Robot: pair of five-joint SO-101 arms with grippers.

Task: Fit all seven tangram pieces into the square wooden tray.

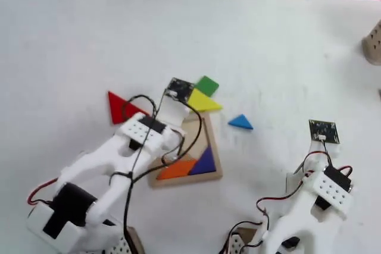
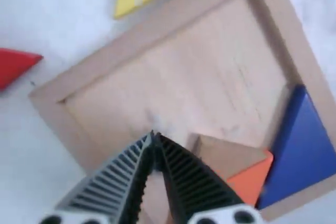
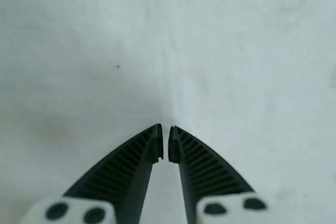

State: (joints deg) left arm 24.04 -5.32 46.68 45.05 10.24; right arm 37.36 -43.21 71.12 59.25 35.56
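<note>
The square wooden tray (image 1: 213,147) lies mid-table with an orange piece (image 1: 177,169) and a dark blue triangle (image 1: 205,162) in its near corner. A yellow triangle (image 1: 204,102) and a green piece (image 1: 207,84) lie just beyond the tray's far edge. A red triangle (image 1: 121,106) rests to the left and a small blue triangle (image 1: 240,122) to the right. My left gripper (image 2: 155,139) is shut, holding nothing, over the tray's bare floor (image 2: 189,82) beside the orange piece (image 2: 251,180). My right gripper (image 3: 165,142) is shut over bare table.
The left arm (image 1: 140,135) covers the tray's left part. The right arm (image 1: 321,191) stands at the front right, well away from the pieces. A tan object (image 1: 373,43) sits at the far right edge. White tabletop spreads around the pieces.
</note>
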